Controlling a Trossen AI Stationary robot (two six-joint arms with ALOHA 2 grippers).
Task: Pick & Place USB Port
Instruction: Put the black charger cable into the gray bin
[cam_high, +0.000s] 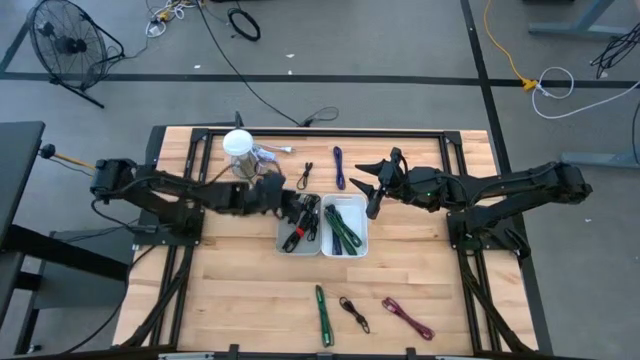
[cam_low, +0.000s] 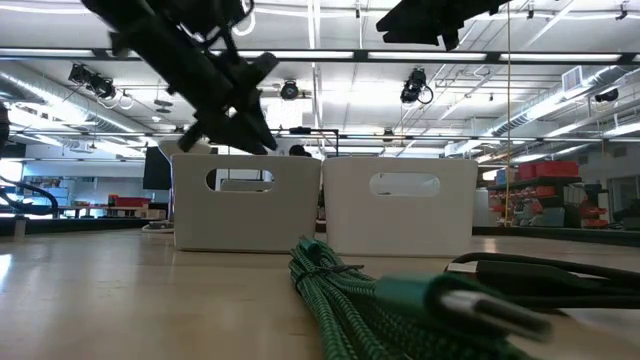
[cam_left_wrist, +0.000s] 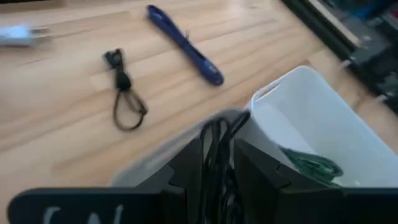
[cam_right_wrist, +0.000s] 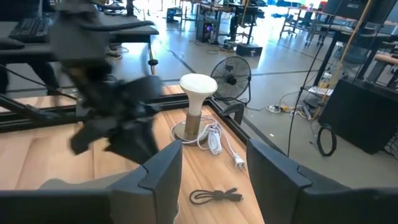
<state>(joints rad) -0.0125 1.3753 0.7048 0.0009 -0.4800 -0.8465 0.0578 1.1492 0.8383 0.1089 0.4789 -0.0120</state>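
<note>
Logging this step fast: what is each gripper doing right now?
Left gripper: over the left white plastic bin, part open, holding nothing.
Right gripper: open, holding nothing, raised beside the right white plastic bin.

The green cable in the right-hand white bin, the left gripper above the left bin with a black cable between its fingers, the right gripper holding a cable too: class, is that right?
Not quite. The right gripper is open and holds nothing, as the right wrist view shows. The green cable lies in the right-hand white bin, and the left gripper is over the left bin but holds nothing either.
</note>
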